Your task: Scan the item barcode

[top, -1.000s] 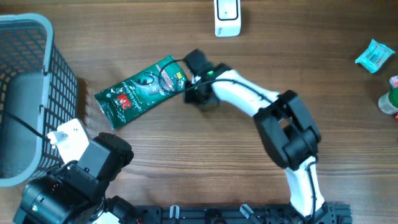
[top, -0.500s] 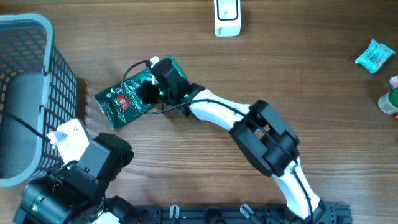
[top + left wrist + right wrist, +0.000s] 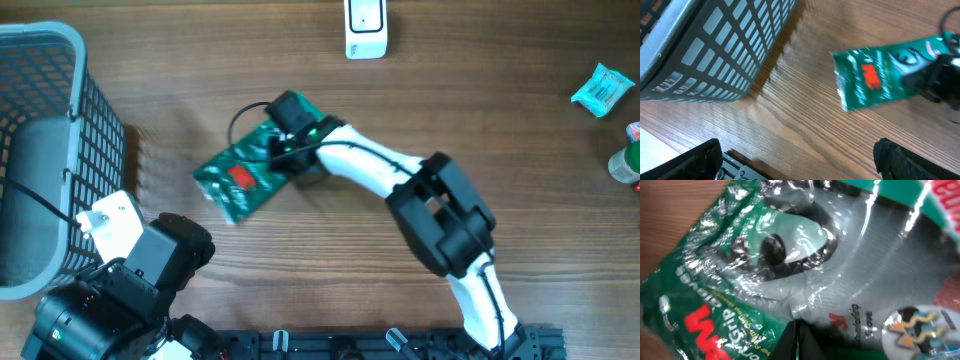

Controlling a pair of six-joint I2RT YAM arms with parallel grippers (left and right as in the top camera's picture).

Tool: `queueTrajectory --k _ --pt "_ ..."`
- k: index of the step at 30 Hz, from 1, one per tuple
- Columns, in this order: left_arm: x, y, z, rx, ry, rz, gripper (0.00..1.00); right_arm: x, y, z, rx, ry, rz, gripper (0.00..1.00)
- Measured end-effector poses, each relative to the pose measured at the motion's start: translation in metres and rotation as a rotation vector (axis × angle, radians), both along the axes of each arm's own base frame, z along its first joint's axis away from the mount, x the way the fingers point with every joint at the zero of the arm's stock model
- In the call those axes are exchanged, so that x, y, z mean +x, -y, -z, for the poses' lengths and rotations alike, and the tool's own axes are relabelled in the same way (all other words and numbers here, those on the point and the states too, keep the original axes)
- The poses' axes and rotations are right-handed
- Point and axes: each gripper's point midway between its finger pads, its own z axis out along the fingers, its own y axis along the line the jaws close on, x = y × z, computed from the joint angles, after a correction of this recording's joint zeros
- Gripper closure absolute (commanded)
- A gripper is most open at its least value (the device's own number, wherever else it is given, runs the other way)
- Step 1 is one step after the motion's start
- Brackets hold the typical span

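Note:
The item is a green plastic glove packet (image 3: 240, 180) with a red logo, lying slanted at centre-left of the table. No barcode shows on its visible face. My right gripper (image 3: 283, 140) is at the packet's upper right end. In the right wrist view its fingertips (image 3: 797, 332) are shut together, pinching the crinkled clear film of the packet (image 3: 740, 280). My left gripper (image 3: 800, 164) is open and holds nothing, high over bare wood near the front left. The packet (image 3: 880, 75) lies ahead of it to the right. A white scanner (image 3: 365, 25) stands at the back edge.
A grey mesh basket (image 3: 60, 35) fills the far left, and its wall (image 3: 715, 45) is close to my left gripper. A teal packet (image 3: 603, 88) and a green-and-white bottle (image 3: 627, 160) sit at the right edge.
The right gripper went left over the packet, closed on it and pulled back right. The packet has slid right and toward the front and turned. The left arm has not moved.

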Motion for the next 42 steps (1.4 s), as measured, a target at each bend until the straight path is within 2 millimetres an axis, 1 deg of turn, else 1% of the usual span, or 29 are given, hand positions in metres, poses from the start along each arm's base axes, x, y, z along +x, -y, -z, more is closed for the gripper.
queueTrajectory --k 2,5,6,7,8,9,10,11,12,13,15,16,18,19,21,22,24,26,27,28,30,31,33,34,35,36,37,40,42 --pt "0.000 0.000 0.000 0.000 0.000 0.000 0.00 0.003 0.044 -0.001 -0.106 -0.034 0.023 0.95" --pt "0.000 0.000 0.000 0.000 0.000 0.000 0.00 0.010 0.119 -0.005 -0.311 -0.049 0.073 0.95" --pt "0.000 0.000 0.000 0.000 0.000 0.000 0.00 0.008 0.152 -0.009 -0.414 -0.057 0.093 0.91" --pt "0.000 0.000 0.000 0.000 0.000 0.000 0.00 0.007 0.173 -0.016 -0.475 -0.056 0.109 0.87" --pt "0.000 0.000 0.000 0.000 0.000 0.000 0.00 0.008 0.185 -0.022 -0.514 -0.043 0.116 0.87" --pt "0.000 0.000 0.000 0.000 0.000 0.000 0.00 0.014 0.198 -0.041 -0.552 0.010 0.134 0.87" --pt "0.000 0.000 0.000 0.000 0.000 0.000 0.00 0.021 0.195 -0.058 -0.527 0.068 0.141 0.87" --pt "0.000 0.000 0.000 0.000 0.000 0.000 0.00 0.028 0.186 -0.075 -0.480 0.128 0.151 0.88" --pt "0.000 0.000 0.000 0.000 0.000 0.000 0.00 0.039 0.168 -0.097 -0.389 0.204 0.153 0.92" --pt "0.000 0.000 0.000 0.001 0.000 0.000 0.00 0.045 0.154 -0.109 -0.319 0.247 0.148 0.95" --pt "0.000 0.000 0.000 0.000 0.000 0.000 0.00 0.049 0.119 -0.126 -0.172 0.292 0.102 0.95" --pt "0.000 0.000 0.000 0.000 0.000 0.000 0.00 0.045 0.108 -0.124 -0.139 0.274 0.081 0.95" --pt "0.000 0.000 0.000 0.000 0.000 0.000 0.00 0.031 0.091 -0.105 -0.104 0.197 0.036 0.95" --pt "0.000 0.000 0.000 0.000 0.000 0.000 0.00 0.018 0.078 -0.081 -0.087 0.118 -0.010 0.95" --pt "0.000 0.000 0.000 0.000 0.000 0.000 0.00 0.000 0.067 -0.053 -0.088 0.029 -0.059 0.95" --pt "0.000 0.000 0.000 0.000 0.000 0.000 0.00 -0.013 0.064 -0.039 -0.106 -0.024 -0.083 0.96" --pt "0.000 0.000 0.000 0.000 0.000 0.000 0.00 -0.047 0.062 -0.015 -0.159 -0.136 -0.139 0.95" --pt "0.000 0.000 0.000 0.000 0.000 0.000 0.00 -0.074 0.068 -0.009 -0.225 -0.209 -0.170 0.95" --pt "0.000 0.000 0.000 0.000 0.000 0.000 0.00 -0.086 0.079 -0.009 -0.289 -0.251 -0.162 0.95" --pt "0.000 0.000 0.000 0.000 0.000 0.000 0.00 -0.093 0.090 -0.008 -0.340 -0.277 -0.146 0.95" --pt "0.000 0.000 0.000 0.000 0.000 0.000 0.00 -0.103 0.120 -0.010 -0.483 -0.320 -0.089 0.95" --pt "0.000 0.000 0.000 0.000 0.000 0.000 0.00 -0.103 0.135 -0.011 -0.557 -0.318 -0.064 0.95" --pt "0.000 0.000 0.000 0.000 0.000 0.000 0.00 -0.098 0.150 -0.014 -0.634 -0.285 -0.048 0.94" --pt "0.000 0.000 0.000 0.000 0.000 0.000 0.00 -0.096 0.153 -0.017 -0.649 -0.272 -0.046 0.76" --pt "0.000 0.000 0.000 0.000 0.000 0.000 0.00 -0.094 0.154 -0.022 -0.651 -0.254 -0.043 0.46" --pt "0.000 0.000 0.000 0.000 0.000 0.000 0.00 -0.091 0.154 -0.032 -0.641 -0.222 -0.032 0.26" --pt "0.000 0.000 0.000 0.000 0.000 0.000 0.00 -0.087 0.153 -0.044 -0.621 -0.185 -0.020 0.13" --pt "0.000 0.000 0.000 0.000 0.000 0.000 0.00 -0.063 0.149 -0.078 -0.571 -0.019 0.024 0.10" --pt "0.000 0.000 0.000 0.000 0.000 0.000 0.00 -0.044 0.150 -0.086 -0.570 0.069 0.061 0.11"
